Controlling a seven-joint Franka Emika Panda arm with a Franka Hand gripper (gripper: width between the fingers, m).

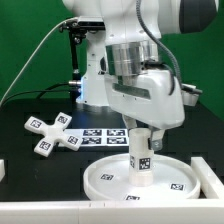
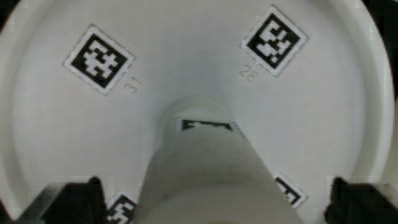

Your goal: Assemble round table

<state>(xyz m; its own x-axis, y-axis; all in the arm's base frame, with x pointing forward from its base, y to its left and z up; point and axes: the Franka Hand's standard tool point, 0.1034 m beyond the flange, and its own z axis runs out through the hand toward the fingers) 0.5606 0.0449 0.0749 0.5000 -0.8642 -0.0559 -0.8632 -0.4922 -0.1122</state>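
Your gripper [image 1: 140, 131] is open around the short cylindrical leg [image 1: 141, 160], upright at the round disc's [image 1: 100, 180] middle on the counter; light, stiff, slick plastic, so grasp its straight sides squarely

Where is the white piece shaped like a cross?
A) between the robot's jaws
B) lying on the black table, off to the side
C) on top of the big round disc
B: the cross-shaped base lies flat on the black table, apart from the round disc; only the leg is between the jaws.
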